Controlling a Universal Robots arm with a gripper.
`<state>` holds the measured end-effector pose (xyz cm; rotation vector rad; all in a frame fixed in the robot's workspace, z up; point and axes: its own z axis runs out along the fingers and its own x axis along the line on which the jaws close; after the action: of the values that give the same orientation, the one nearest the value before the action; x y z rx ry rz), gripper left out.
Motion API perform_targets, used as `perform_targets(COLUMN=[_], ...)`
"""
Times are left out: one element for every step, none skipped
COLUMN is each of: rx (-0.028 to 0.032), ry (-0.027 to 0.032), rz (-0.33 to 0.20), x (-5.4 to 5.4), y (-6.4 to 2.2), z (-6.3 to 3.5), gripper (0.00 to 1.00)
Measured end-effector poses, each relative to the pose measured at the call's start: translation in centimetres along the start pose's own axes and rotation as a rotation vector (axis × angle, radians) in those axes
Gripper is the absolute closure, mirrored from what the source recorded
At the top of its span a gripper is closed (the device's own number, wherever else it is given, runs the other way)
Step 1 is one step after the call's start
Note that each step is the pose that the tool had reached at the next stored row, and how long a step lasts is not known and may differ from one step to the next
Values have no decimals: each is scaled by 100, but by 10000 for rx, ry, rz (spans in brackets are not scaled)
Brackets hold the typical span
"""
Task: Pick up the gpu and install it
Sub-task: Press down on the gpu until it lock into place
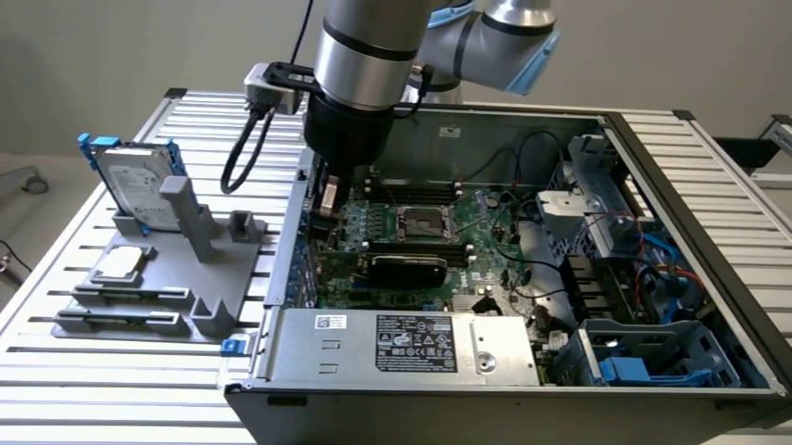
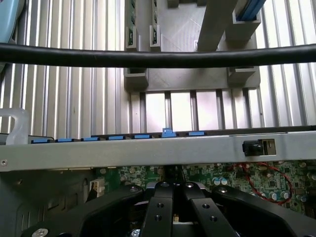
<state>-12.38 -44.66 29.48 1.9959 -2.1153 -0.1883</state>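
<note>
the bench [image 1: 99, 371] is pale silver, ribbed in long parallel slats. the holder [image 1: 161, 297] on it is plain grey, with a silver hard drive [image 1: 124, 181] in a blue frame. the computer case [image 1: 693, 232] is dark grey outside, with a green motherboard [image 1: 495, 241] inside and blue clips [image 2: 116, 138] along its rim. the gpu [image 1: 402, 269] looks black, perhaps over green. the fingers [image 2: 163, 212] are black.

ribbed bare-metal table [image 1: 74, 371], matt grey plastic holder [image 1: 161, 297], glossy green motherboard [image 1: 495, 222], matt black gripper [image 2: 174, 200].
</note>
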Motion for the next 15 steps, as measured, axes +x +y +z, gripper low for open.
perform_targets(rx=[-1, -1, -1, -1, -1, -2, -1, -1, -2, 2, -3, -5, -5, -4, -4], ry=[5, 8, 11, 14, 17, 20, 19, 18, 15, -2, 1, 12, 14, 14, 13], rz=[3, 7, 10, 12, 15, 18, 19, 22, 23, 21, 24, 26, 25, 23, 23], x=[0, 0, 0, 0, -1, -1, -1, -1, -2, -2, 0, 3, 5, 6, 6], y=[0, -1, -1, -1, -2, -2, -2, -2, -1, 2, 10, 17, 22, 22, 19], z=[3, 5, 8, 11, 15, 16, 17, 17, 16, 4, -22, -51, -71, -87, -95], gripper=[89, 89, 89, 89, 89, 89, 89, 89, 89, 89, 89, 89, 89, 89, 89])
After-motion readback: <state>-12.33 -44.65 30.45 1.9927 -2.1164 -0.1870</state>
